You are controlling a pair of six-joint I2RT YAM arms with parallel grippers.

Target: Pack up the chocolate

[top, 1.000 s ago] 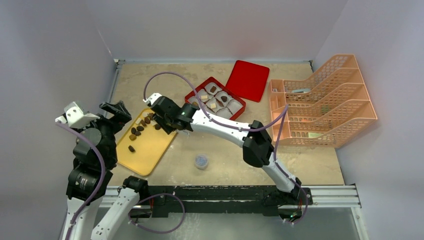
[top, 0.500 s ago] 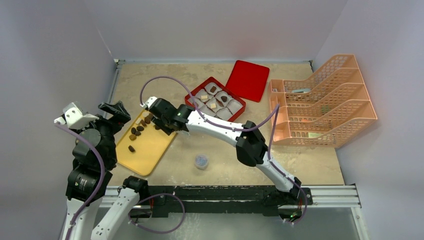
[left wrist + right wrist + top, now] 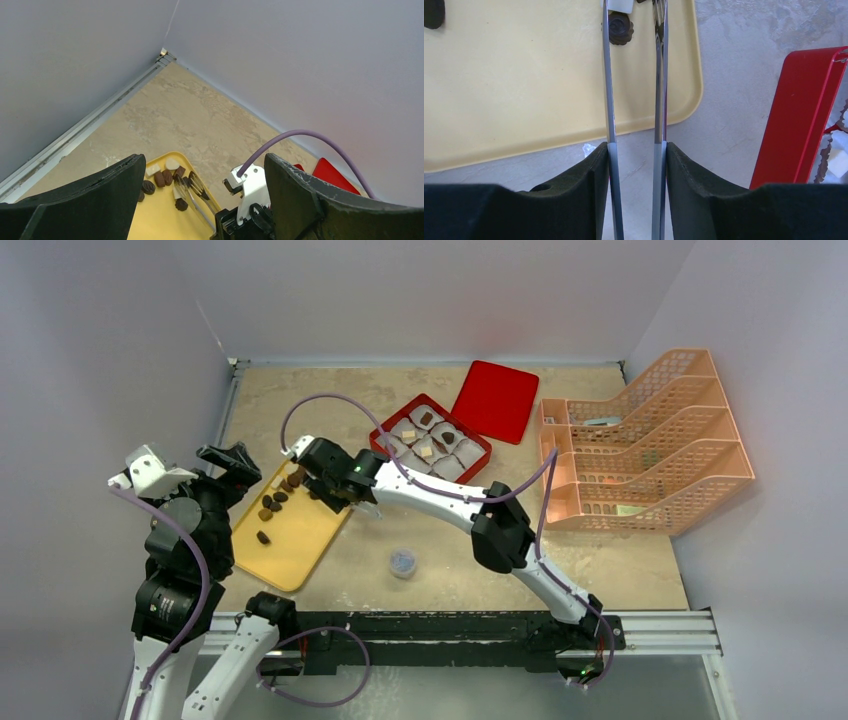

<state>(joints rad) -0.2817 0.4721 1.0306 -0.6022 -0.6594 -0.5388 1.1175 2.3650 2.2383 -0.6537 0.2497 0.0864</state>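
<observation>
Several pieces of the chocolate (image 3: 278, 497), mostly dark brown, lie at the far end of a yellow tray (image 3: 290, 540). My right gripper (image 3: 338, 486) is shut on a pair of metal tongs (image 3: 610, 100). The two tong arms stand apart and reach over the tray (image 3: 524, 90), their tips beside a dark fluted chocolate (image 3: 620, 27). The left wrist view shows the tongs (image 3: 197, 192) among the chocolate (image 3: 162, 177). My left gripper (image 3: 225, 460) hangs open and empty above the tray's left side. A red box (image 3: 432, 436) holds white liners, several with chocolate in them.
A red lid (image 3: 496, 400) lies behind the box. A small grey-blue cap (image 3: 402, 562) sits on the table near the front. An orange file rack (image 3: 640, 440) fills the right side. Walls close off the left, back and right.
My right arm has lowered a little, carrying the tongs down toward the chocolate. The left arm has not moved.
</observation>
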